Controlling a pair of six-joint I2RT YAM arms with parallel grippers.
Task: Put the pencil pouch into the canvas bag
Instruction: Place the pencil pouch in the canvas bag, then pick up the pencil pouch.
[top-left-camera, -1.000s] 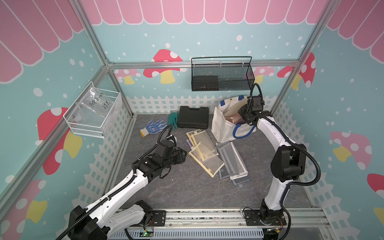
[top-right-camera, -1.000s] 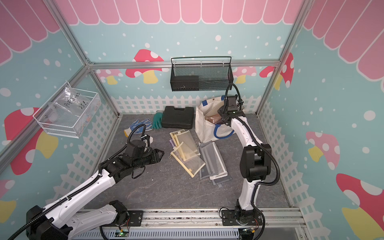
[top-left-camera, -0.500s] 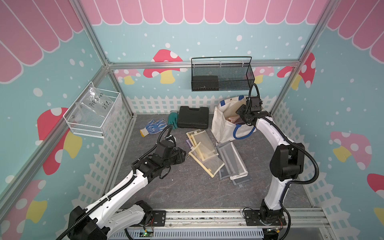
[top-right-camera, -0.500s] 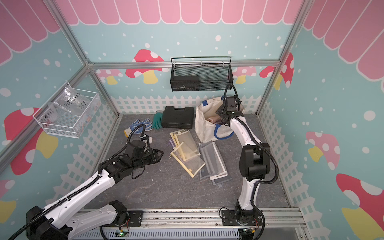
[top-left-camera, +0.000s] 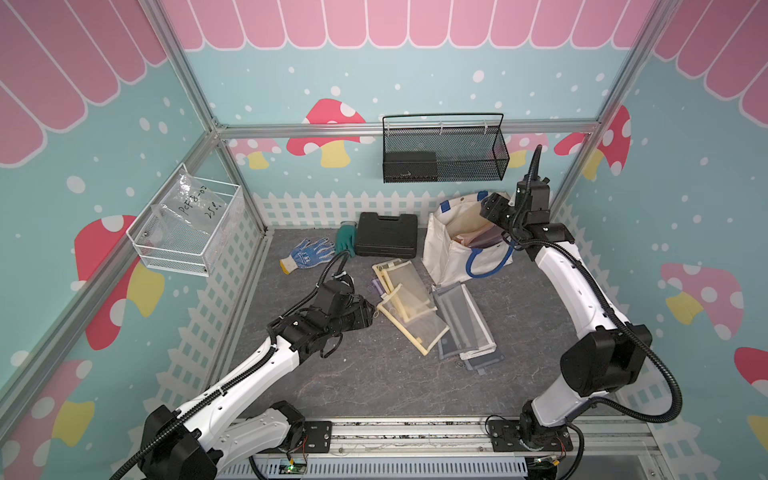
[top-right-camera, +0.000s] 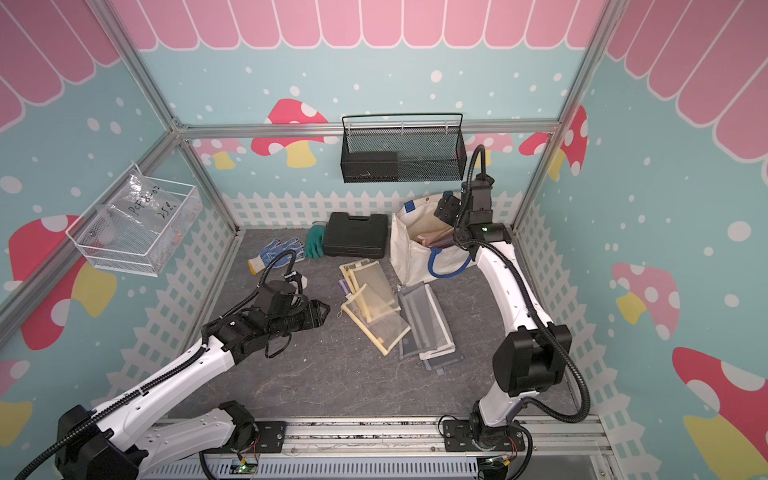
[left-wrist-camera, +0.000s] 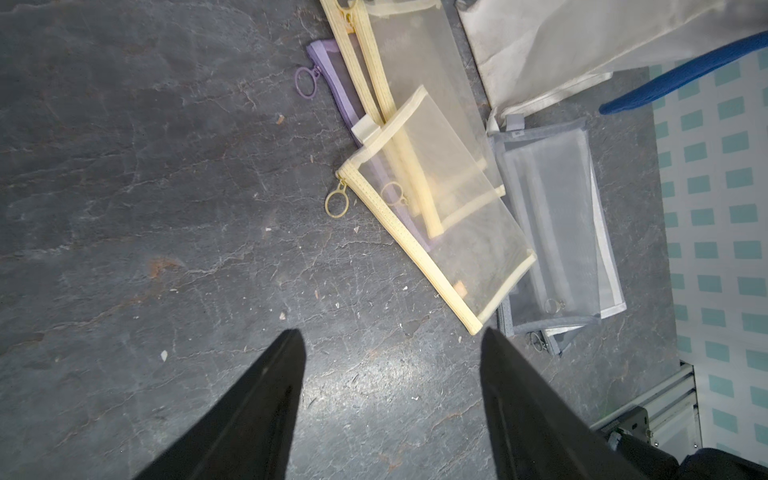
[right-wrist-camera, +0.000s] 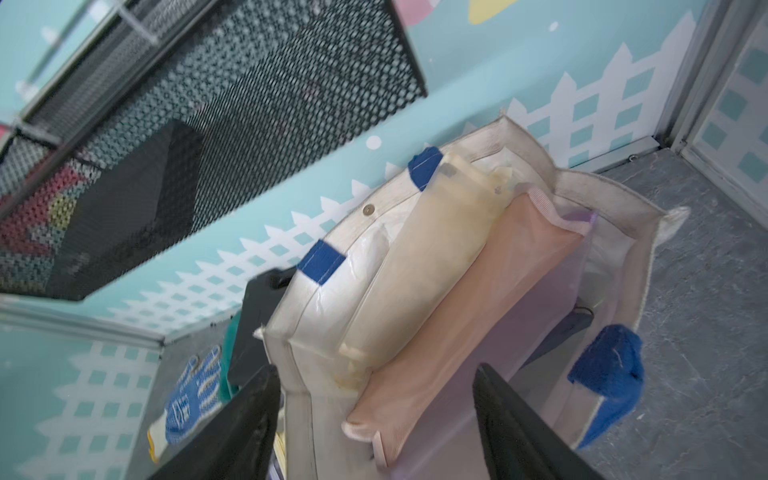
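My right gripper (right-wrist-camera: 374, 368) is open. Its two black fingers are wide apart with nothing between them, and it hangs over the mouth of the canvas bag (right-wrist-camera: 615, 195). Inside the bag a peach pencil pouch (right-wrist-camera: 465, 320) leans against a cream pencil pouch (right-wrist-camera: 436, 257). A pale lilac pouch (right-wrist-camera: 552, 316) lies on the peach one's other side, toward the blue handle (right-wrist-camera: 606, 374). In both top views the bag stands at the upper right of the bench, close to the back wall.

My left gripper (left-wrist-camera: 390, 332) is open as well and holds nothing. It hovers over bare grey bench (left-wrist-camera: 166, 166). Just past its fingertips lies a yellow mesh pencil pouch (left-wrist-camera: 449, 224), overlapping a second yellow pouch (left-wrist-camera: 415, 66) and a purple pouch (left-wrist-camera: 332, 70). In a top view this heap sits mid-frame, with the grey mesh pouches (top-left-camera: 461, 320) touching its right side and reaching up toward the bag's foot.

Left of the bag along the back wall are a black hard case (top-left-camera: 386, 235), a green glove (top-left-camera: 345, 243) and a blue-dotted work glove (top-left-camera: 309, 253). A black mesh basket (top-left-camera: 444, 153) hangs on the back wall. A white wire basket (top-left-camera: 187, 232) hangs at the left of the frame.
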